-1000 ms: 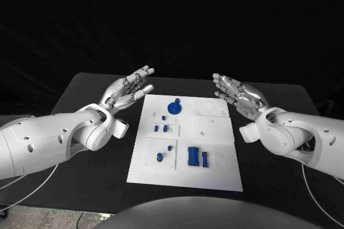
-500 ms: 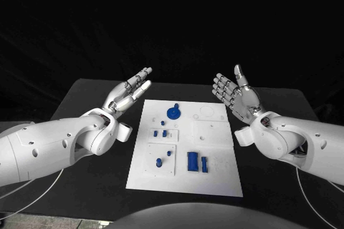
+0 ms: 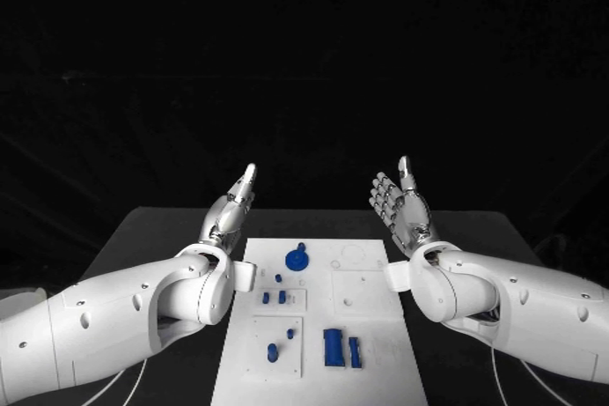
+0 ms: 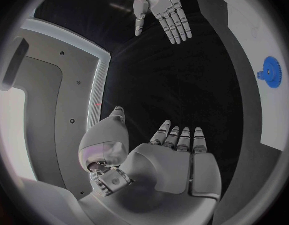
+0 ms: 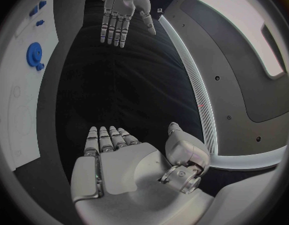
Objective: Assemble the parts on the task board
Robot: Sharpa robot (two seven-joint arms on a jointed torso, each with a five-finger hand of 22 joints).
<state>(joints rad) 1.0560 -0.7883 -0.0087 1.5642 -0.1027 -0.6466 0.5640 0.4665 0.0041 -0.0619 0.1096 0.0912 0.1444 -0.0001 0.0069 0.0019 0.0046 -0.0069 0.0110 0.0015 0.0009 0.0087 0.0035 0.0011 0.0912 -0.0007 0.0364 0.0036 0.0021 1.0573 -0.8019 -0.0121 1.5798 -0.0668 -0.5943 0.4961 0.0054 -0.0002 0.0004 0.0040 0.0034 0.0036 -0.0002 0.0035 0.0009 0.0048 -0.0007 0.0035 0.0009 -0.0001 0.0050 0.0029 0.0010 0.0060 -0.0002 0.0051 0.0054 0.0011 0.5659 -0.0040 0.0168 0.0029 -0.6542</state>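
Above counter's far edge: my left robot hand (image 3: 232, 208) and right robot hand (image 3: 401, 208) have lifted, fingers wide, holding nothing.
Task board (image 3: 381, 371): blue parts (image 3: 338, 347) lie apart from both.

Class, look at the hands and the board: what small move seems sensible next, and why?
Hard to judge: both the left hand and right hand are raised, open, holding nothing, beyond the board, whose blue parts fit either unassembled or finished work. Probably wait.

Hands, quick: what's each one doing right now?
Left hand: open, fingers straight, holding nothing.
Right hand: open, fingers straight, holding nothing.
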